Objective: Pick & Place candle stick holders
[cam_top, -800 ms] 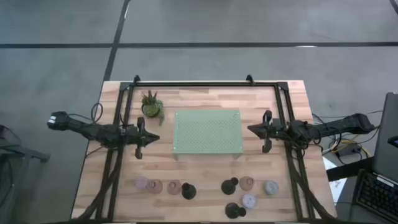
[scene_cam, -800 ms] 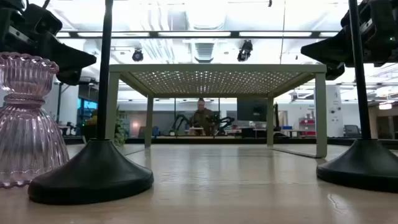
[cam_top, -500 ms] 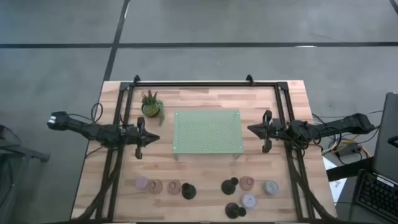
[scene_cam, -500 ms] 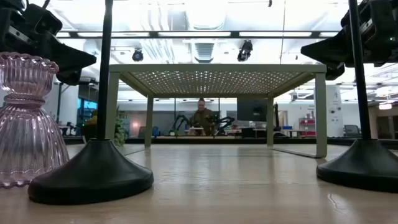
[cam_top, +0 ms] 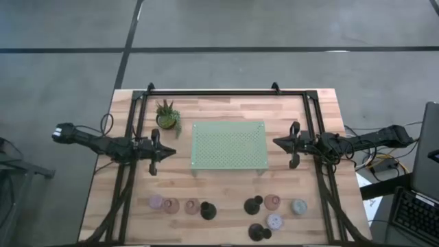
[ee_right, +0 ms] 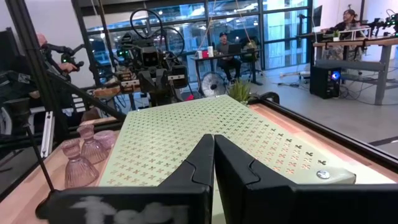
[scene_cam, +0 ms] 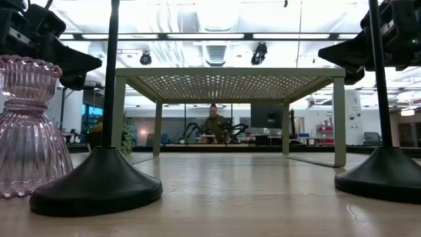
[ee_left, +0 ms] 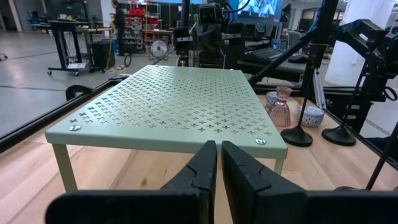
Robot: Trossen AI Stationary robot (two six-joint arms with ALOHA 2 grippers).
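Candle stick holders [cam_top: 206, 206] bear no readable writing; left gripper [cam_top: 169, 154] and right gripper [cam_top: 277, 143] jaws clenched, grasping nothing.

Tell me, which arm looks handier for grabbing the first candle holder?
Probably either. Both wait level with the green tray, jaws shut: left gripper on its left, right gripper on its right. Four holders sit on the left arm's side, five on the right arm's side, so each would take its own group.
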